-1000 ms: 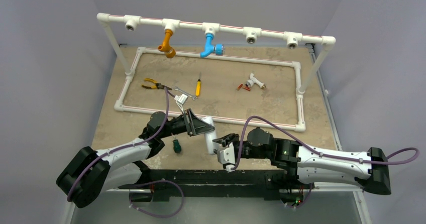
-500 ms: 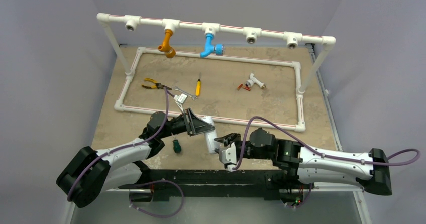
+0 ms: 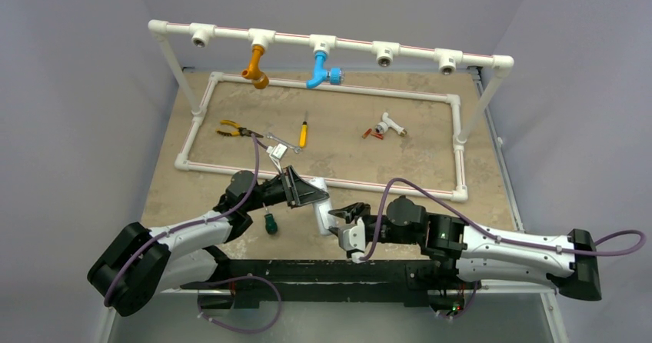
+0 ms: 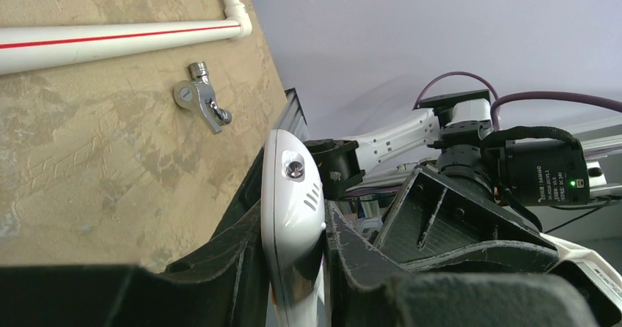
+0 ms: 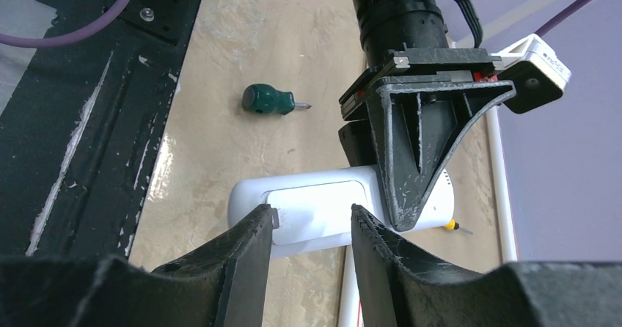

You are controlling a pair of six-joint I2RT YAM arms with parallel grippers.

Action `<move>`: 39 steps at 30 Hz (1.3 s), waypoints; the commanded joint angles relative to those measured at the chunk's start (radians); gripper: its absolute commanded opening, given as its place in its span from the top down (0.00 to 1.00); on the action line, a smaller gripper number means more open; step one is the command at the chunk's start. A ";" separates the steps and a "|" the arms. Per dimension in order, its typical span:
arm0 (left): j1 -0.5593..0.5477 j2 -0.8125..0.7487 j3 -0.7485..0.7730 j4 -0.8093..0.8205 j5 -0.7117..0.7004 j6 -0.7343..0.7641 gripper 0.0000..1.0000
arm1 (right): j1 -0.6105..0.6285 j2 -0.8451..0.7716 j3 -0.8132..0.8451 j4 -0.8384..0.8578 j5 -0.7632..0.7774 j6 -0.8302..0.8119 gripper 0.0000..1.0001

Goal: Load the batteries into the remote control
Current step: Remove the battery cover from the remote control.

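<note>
Top view, L to R:

- Pliers (image 3: 231, 130), yellow/black grips, lie inside white pipe frame (image 3: 192, 117), L end.
- Metal wrench on table just R of pliers. Yellow-handled screwdriver (image 3: 303, 134) just beyond it.
- Green stubby screwdriver (image 3: 270, 223) lies outside frame, near edge of table, beside L arm.
- Left gripper (image 3: 317, 197): clamped on remote control (image 3: 323, 214). L wrist cam confirms: fingers (image 4: 246, 250) pressed to both long sides of the white body, handset held clear of table, near-centre front, outside frame.
- Right gripper (image 3: 342, 214): fingers apart, nothing held. R wrist cam: fingertips (image 5: 253, 235) sit either side of the remote's recessed panel. Contact w/ remote: cannot tell.
- Batteries (image 3: 373, 134): two red-orange cyls lying on table inside frame, R half, just beside white T-fitting (image 3: 390, 124). Well apart from remote and both grippers. Not loaded.

Rear rail: orange tap (image 3: 257, 68) and blue tap (image 3: 321, 70) hang from overhead pipe.
</note>
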 commanded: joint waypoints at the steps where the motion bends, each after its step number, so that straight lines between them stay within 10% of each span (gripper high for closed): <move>1: -0.015 0.001 0.021 0.040 0.041 0.006 1.00 | -0.005 -0.028 0.002 0.032 0.044 0.001 0.59; 39: -0.015 0.070 0.007 0.111 0.035 -0.025 1.00 | -0.005 -0.124 -0.027 -0.025 -0.004 0.162 0.38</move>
